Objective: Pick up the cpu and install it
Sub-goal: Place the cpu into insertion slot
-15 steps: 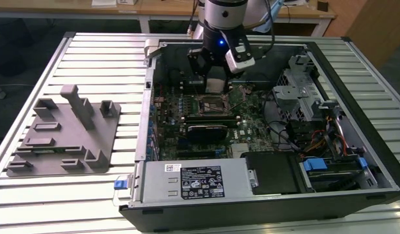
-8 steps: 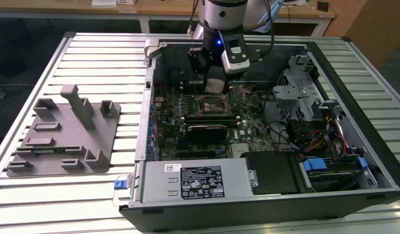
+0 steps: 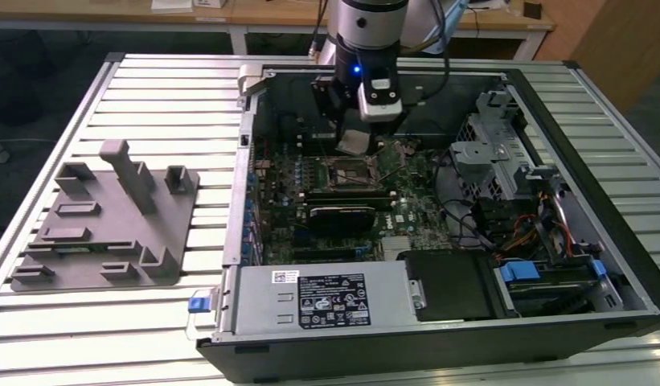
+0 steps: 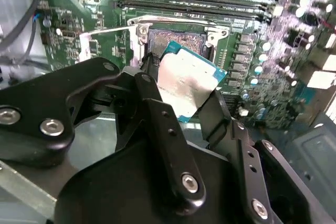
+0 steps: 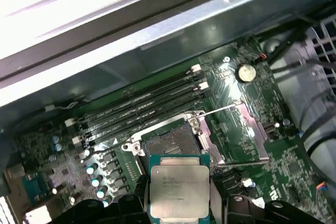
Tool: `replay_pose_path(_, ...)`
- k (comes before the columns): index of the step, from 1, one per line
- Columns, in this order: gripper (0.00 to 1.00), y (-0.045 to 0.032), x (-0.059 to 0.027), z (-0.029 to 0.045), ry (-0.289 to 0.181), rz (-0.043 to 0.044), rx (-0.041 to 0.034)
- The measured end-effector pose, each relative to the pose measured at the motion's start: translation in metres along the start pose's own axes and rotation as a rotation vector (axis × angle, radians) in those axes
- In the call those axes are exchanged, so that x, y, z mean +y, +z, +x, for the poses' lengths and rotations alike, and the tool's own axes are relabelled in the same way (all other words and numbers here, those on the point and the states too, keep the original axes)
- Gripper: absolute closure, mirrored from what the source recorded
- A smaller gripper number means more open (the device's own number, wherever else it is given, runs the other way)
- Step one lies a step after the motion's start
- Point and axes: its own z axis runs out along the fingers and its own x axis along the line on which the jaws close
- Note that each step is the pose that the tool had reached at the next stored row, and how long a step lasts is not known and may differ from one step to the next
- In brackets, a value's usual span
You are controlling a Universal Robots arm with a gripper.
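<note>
Cpu [image 5: 180, 187] is being pinched by opposite edges in the claw [image 4: 182, 95], silver top showing. It is hanging just above the open metal-framed socket [image 5: 170, 141] on the motherboard [image 5: 68, 174], in the far half of the computer case [image 3: 308, 354], not yet seated.

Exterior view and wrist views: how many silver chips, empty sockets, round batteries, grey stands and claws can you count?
cpu, the silver chip: 1
empty socket: 1
round battery: 1
grey stand on the table: 1
claw, gripping the cpu: 1
Total: 5
</note>
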Motion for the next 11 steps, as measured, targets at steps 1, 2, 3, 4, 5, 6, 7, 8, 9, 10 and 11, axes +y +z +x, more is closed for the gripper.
replay_pose_path(1, 0.45, 0.0001, 0.0, 0.0, 0.018, 0.0002, -0.0006)
replay_pose_path(2, 0.45, 0.0002, 0.0, 0.0, 0.037, 0.0005, -0.0012)
replay_pose_path(3, 0.45, 0.0003, 0.0, 0.0, 0.055, 0.0007, -0.0018)
replay_pose_path(4, 0.45, 0.0003, 0.0, 0.0, 0.073, 0.001, -0.0024)
replay_pose_path(5, 0.45, 0.0004, 0.0, 0.0, 0.091, 0.0012, -0.003)
replay_pose_path(6, 0.45, 0.0005, 0.0, 0.0, 0.109, 0.0015, -0.0036)
replay_pose_path(7, 0.45, 0.0006, 0.0, 0.0, 0.129, 0.0017, -0.0042)
replay_pose_path(8, 0.45, 0.0006, 0.0, 0.0, 0.146, 0.002, -0.0048)
replay_pose_path(9, 0.45, 0.0007, 0.0, 0.0, 0.165, 0.0022, -0.0054)
replay_pose_path(10, 0.45, 0.0008, 0.0, 0.0, 0.182, 0.0024, -0.006)
replay_pose_path(11, 0.45, 0.0008, 0.0, 0.0, 0.2, 0.0028, -0.0066)
